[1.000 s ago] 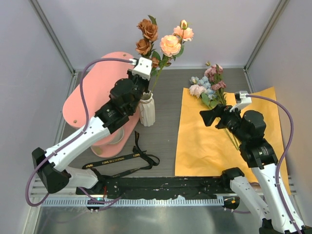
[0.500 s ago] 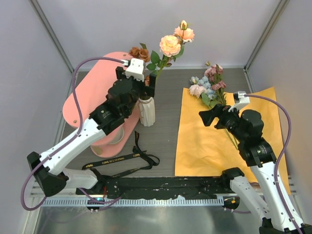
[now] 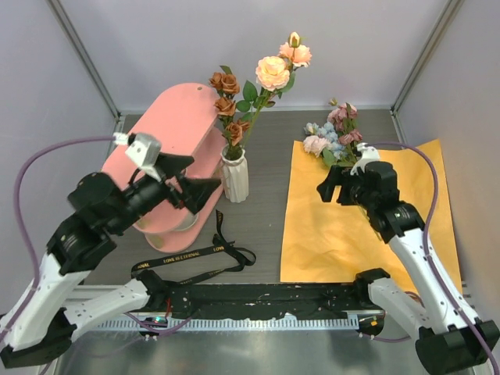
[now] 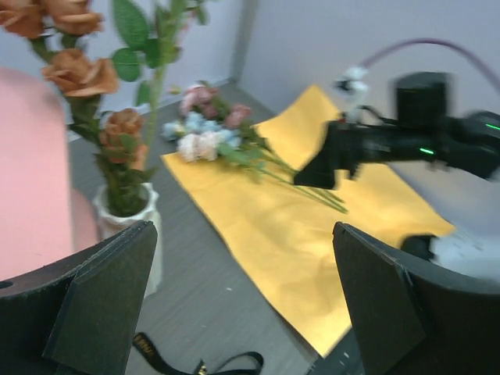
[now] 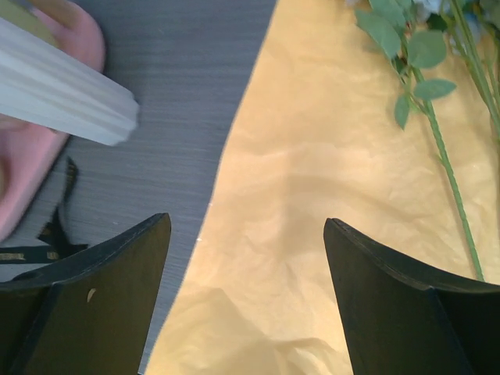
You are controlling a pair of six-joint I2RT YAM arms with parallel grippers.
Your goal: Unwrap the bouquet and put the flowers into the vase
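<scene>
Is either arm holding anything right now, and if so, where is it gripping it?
Nothing is held. The left gripper stands open in the air near the vase; the right gripper hangs open over the orange paper.

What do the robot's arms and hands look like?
They match. The left arm and right arm have white shells with chunky black joints. A purple cable loops along each one, and a small white camera box sits at each wrist. The left hand and right hand each have two flat black wedge-shaped fingers. A tiny green light glows on the right arm.
</scene>
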